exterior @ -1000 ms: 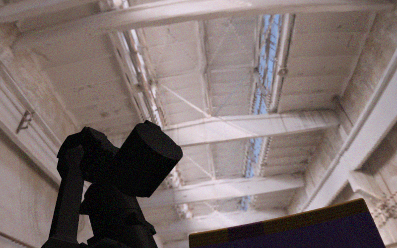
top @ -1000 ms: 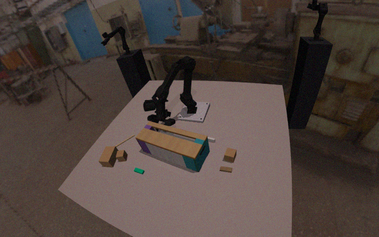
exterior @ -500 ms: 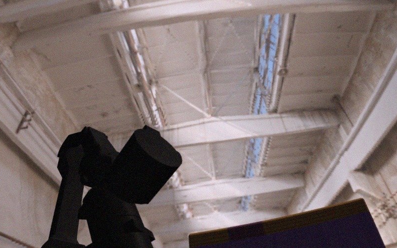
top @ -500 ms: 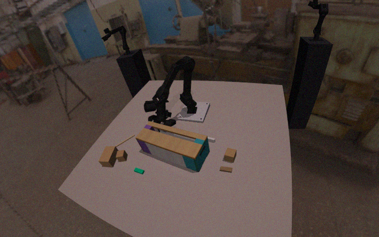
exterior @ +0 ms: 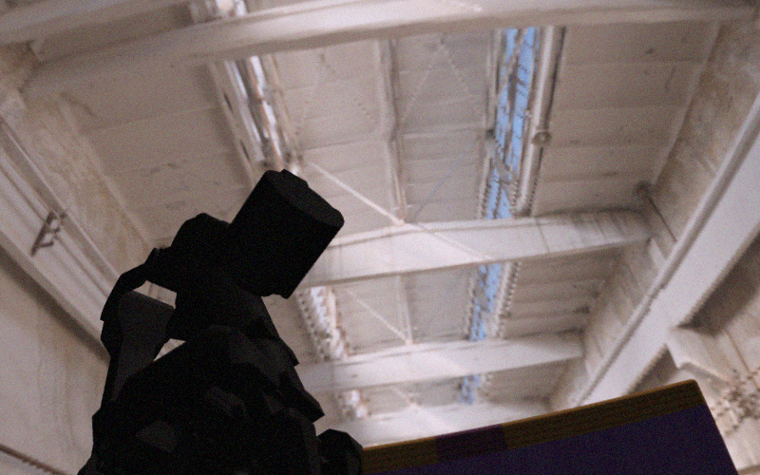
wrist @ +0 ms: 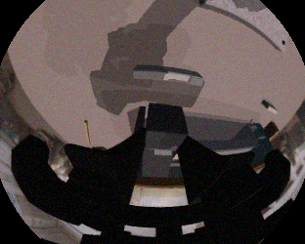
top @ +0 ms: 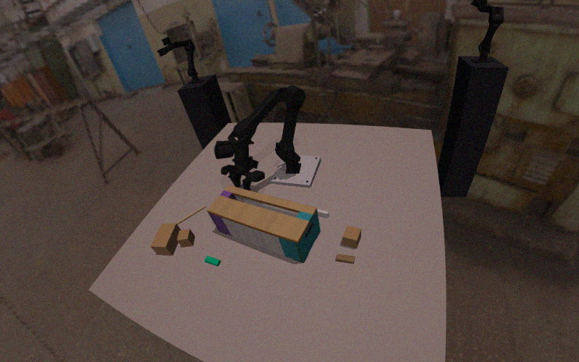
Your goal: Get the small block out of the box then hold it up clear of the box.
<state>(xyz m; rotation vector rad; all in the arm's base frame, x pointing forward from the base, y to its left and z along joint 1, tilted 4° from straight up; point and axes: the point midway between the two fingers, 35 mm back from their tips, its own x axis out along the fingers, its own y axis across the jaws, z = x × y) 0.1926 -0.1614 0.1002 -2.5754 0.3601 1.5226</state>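
Observation:
My gripper [top: 241,184] [wrist: 160,133] is shut on a small dark block [wrist: 165,117], which fills the gap between the fingers in the wrist view. The block cannot be made out in the top view. The gripper points down just behind the purple end of the box, close to it; its exact height above the table is hard to tell. The box [top: 255,214] [exterior: 583,451] [wrist: 260,142] stands upright, with a wooden top, a purple left end and a teal right end [top: 299,246]. The shelf inside is hidden.
On the table [top: 373,310], a large wooden block [top: 165,239], a wooden cube [top: 185,237], a thin stick [top: 191,215] and a green bar [top: 212,261] lie left and front. A wooden block [top: 351,236], a flat brown piece [top: 344,258] and a white piece [top: 323,213] lie right.

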